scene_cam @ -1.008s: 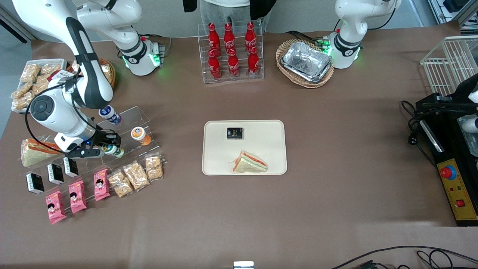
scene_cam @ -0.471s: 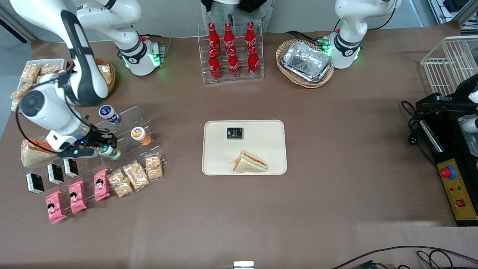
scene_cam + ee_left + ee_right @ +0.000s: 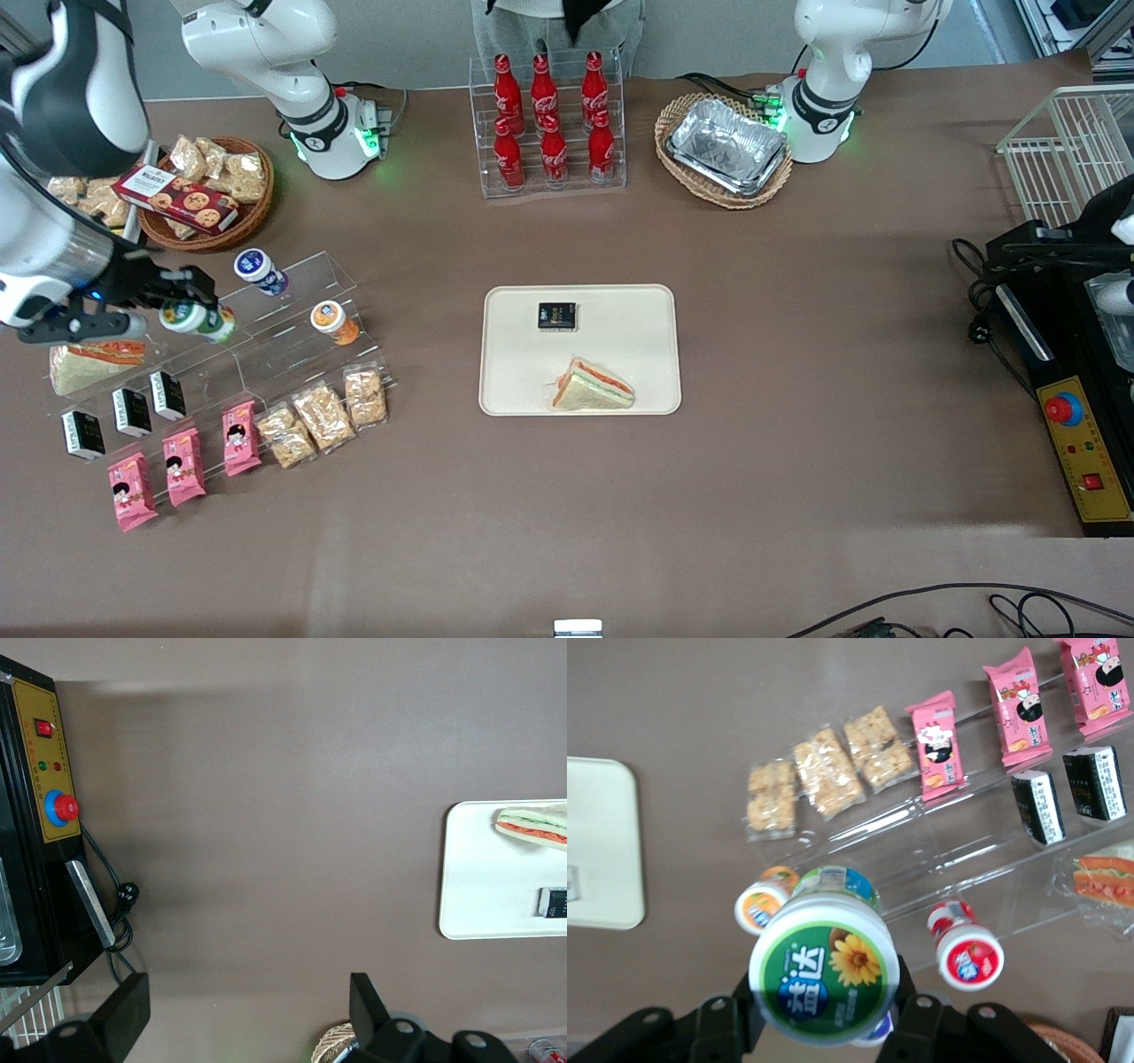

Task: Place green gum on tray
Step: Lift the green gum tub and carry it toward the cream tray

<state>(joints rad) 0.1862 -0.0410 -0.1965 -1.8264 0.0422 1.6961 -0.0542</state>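
At the near left of the front view lie three pink snack packs (image 3: 182,461), three small black packets (image 3: 124,415) and clear-wrapped crisp bars (image 3: 323,415), all on or beside a clear stepped stand (image 3: 292,341). Above that stand, at the left edge of the frame, the gripper (image 3: 168,306) hangs lifted off the surface with its jaws closed on the green gum (image 3: 197,321); the canister stands between them, its long axis roughly upright, and the wrist view looks straight at its round green end face (image 3: 824,970), printed with a yellow flower and white Chinese characters in a blue badge. The tray (image 3: 620,354) sits at frame centre, well apart from the gripper toward the parked arm's end, so the coming move is judged a long sideways carry. It already holds a wrapped sandwich (image 3: 592,387) and a black packet (image 3: 557,315), with bare floor between them. An orange-labelled canister (image 3: 334,321) and a blue-labelled one (image 3: 260,270) rest on the stand. Farther back, red bottles (image 3: 551,124) carry white Coca-Cola script.
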